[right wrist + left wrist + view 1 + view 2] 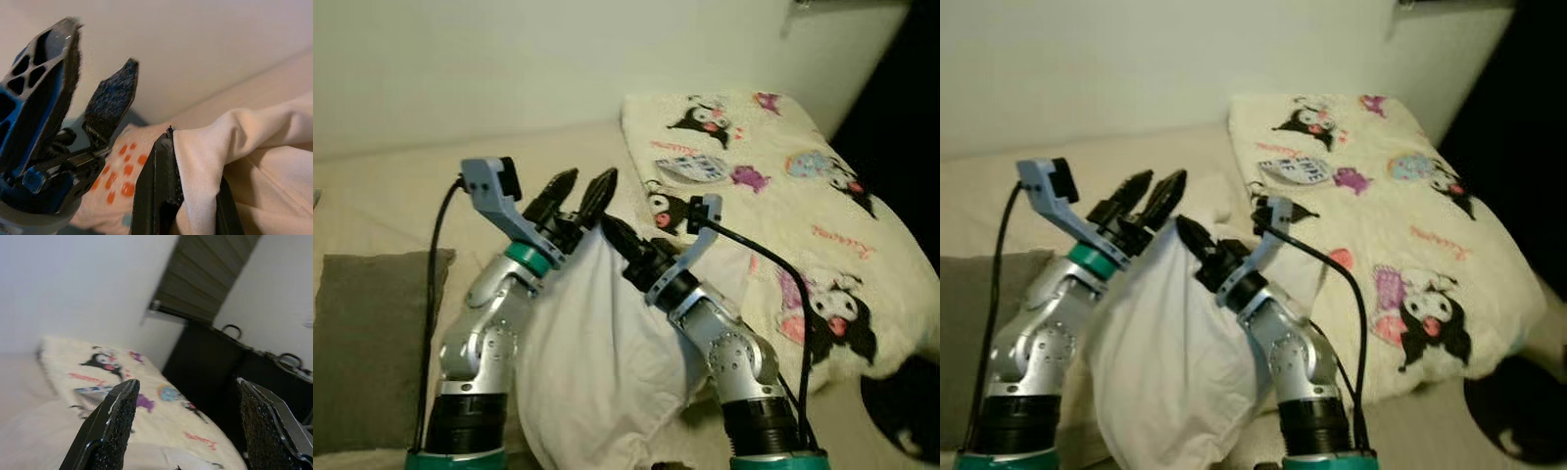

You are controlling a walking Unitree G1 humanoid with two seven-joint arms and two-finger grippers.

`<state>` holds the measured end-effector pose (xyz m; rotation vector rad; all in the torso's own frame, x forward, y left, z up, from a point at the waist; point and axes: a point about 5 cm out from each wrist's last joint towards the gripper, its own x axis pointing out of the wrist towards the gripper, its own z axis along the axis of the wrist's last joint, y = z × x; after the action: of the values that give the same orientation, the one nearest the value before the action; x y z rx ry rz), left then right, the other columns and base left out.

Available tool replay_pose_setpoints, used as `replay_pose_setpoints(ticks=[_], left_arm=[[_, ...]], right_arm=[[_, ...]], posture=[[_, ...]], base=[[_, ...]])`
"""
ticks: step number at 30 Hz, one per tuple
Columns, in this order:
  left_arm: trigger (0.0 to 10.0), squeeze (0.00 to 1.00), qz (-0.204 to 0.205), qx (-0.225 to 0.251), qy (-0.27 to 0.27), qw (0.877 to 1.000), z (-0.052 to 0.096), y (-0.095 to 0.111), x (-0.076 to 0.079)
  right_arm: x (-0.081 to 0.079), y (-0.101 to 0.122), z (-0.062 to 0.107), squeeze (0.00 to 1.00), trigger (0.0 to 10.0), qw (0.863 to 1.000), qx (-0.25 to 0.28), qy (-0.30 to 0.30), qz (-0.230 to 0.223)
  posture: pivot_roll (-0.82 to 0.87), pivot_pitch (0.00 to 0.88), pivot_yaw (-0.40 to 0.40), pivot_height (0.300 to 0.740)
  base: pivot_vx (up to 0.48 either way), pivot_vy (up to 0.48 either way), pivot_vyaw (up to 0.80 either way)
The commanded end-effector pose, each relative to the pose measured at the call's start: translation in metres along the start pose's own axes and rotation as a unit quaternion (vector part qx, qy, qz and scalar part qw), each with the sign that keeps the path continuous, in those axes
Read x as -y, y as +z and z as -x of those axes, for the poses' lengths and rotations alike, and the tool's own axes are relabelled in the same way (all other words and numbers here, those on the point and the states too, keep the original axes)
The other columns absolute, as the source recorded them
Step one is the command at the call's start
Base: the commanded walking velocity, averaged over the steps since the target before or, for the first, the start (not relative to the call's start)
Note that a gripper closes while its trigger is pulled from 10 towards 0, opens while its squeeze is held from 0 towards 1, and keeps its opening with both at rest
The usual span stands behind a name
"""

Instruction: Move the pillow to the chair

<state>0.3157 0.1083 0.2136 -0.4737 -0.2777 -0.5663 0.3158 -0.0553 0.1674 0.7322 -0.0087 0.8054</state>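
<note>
A white pillow (597, 343) hangs between my two raised arms, in front of my body. Its top corner is pinched in my right gripper (615, 233), which is shut on the fabric; the right wrist view shows the cloth (244, 142) bunched over one black finger (156, 191). My left gripper (579, 191) stands just above the pillow's upper edge, fingers pointing up and open. Nothing lies between its fingers (112, 426) in the left wrist view.
A cream blanket with cartoon prints (783, 196) covers the bed to my right. A grey cushion (372, 343) lies at my left on the beige mattress (391, 196). A white wall is behind. Dark furniture (210, 367) stands beyond the bed.
</note>
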Motion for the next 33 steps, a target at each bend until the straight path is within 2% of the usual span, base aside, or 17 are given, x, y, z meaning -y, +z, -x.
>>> replay_pose_setpoints(ticks=[1,6,7,13,15,17,18,19,20,22,23,24,25,27,28,30,33], left_arm=[[10.0,0.0,-0.008,0.009,-0.006,1.0,-0.002,0.005,0.002],[10.0,0.0,-0.017,0.012,-0.002,1.0,-0.002,0.007,0.0],[10.0,0.0,-0.035,0.007,0.022,0.999,0.001,0.005,-0.006],[10.0,0.0,-0.069,-0.012,0.067,0.995,0.013,0.001,-0.022],[10.0,0.0,-0.073,-0.015,0.075,0.994,0.015,0.001,-0.024],[10.0,0.0,-0.081,-0.018,0.122,0.989,0.024,0.002,-0.037],[10.0,0.0,-0.081,-0.018,0.122,0.989,0.024,0.002,-0.037],[10.0,0.0,-0.101,-0.042,0.167,0.98,0.034,-0.002,-0.05],[10.0,0.0,-0.101,-0.042,0.167,0.98,0.034,-0.002,-0.05],[10.0,0.0,-0.129,-0.091,0.261,0.952,0.063,-0.012,-0.079],[10.0,0.0,-0.129,-0.091,0.261,0.952,0.063,-0.012,-0.079],[10.0,0.0,-0.135,-0.124,0.349,0.919,0.097,-0.022,-0.101],[10.0,0.0,-0.135,-0.124,0.349,0.919,0.097,-0.022,-0.101],[10.0,0.0,-0.133,-0.12,0.396,0.901,0.12,-0.027,-0.109],[10.0,0.0,-0.129,-0.114,0.405,0.898,0.124,-0.028,-0.11],[10.0,0.0,-0.122,-0.104,0.405,0.9,0.125,-0.028,-0.108],[10.0,0.0,-0.12,-0.093,0.372,0.916,0.116,-0.027,-0.101]], right_arm=[[-0.032,0.013,-0.017,0.0,10.0,0.996,0.06,0.069,-0.019],[-0.031,0.015,-0.017,0.0,10.0,0.996,0.06,0.071,-0.016],[-0.029,0.015,-0.016,0.0,10.0,0.996,0.058,0.068,-0.013],[-0.025,0.011,-0.012,0.0,10.0,0.997,0.042,0.062,-0.003],[-0.024,0.01,-0.011,0.0,10.0,0.997,0.04,0.061,-0.003],[-0.021,0.008,-0.009,0.0,10.0,0.998,0.032,0.055,0.0],[-0.021,0.008,-0.009,0.0,10.0,0.998,0.032,0.055,0.0],[-0.019,0.006,-0.007,0.0,10.0,0.998,0.027,0.049,0.002],[-0.019,0.006,-0.007,0.0,10.0,0.998,0.027,0.049,0.002],[-0.015,0.005,-0.005,0.0,10.0,0.999,0.019,0.038,0.006],[-0.015,0.005,-0.005,0.0,10.0,0.999,0.019,0.038,0.006],[-0.011,0.004,-0.004,0.0,10.0,1.0,0.013,0.027,0.009],[-0.011,0.004,-0.004,0.0,10.0,1.0,0.013,0.027,0.009],[-0.002,0.0,-0.003,0.0,10.0,1.0,-0.01,0.003,0.027],[0.001,-0.002,-0.002,0.0,10.0,0.999,-0.019,-0.005,0.033],[0.003,-0.003,-0.001,0.0,10.0,0.999,-0.023,-0.011,0.034],[0.006,-0.005,0.0,0.0,10.0,0.999,-0.024,-0.016,0.03]], posture=[[0.06,0.0,0.104,0.74],[0.06,0.0,0.104,0.74],[0.06,0.0,0.103,0.74],[0.07,0.0,0.092,0.74],[0.07,0.0,0.092,0.74],[0.07,0.0,0.088,0.74],[0.07,0.0,0.088,0.74],[0.07,0.0,0.083,0.74],[0.07,0.0,0.083,0.74],[0.07,0.0,0.076,0.74],[0.07,0.0,0.076,0.74],[0.06,0.0,0.07,0.74],[0.06,0.0,0.07,0.74],[0.06,0.0,0.055,0.74],[0.06,0.0,0.053,0.74],[0.07,0.0,0.046,0.74],[0.07,0.0,0.044,0.74]], base=[[0.0,0.0,-0.8],[0.0,0.0,-0.16],[0.0,0.0,0.0],[0.0,0.0,-0.53],[0.0,0.0,-0.8],[0.0,0.0,-0.8],[0.0,0.0,-0.8],[0.0,0.0,-0.8],[0.0,0.0,-0.8],[0.0,0.0,-0.8],[0.0,0.0,-0.8],[0.0,0.0,-0.8],[0.0,0.0,-0.8],[0.0,0.0,0.0],[0.0,0.0,0.0],[0.0,0.0,0.0],[0.0,0.0,0.0]])
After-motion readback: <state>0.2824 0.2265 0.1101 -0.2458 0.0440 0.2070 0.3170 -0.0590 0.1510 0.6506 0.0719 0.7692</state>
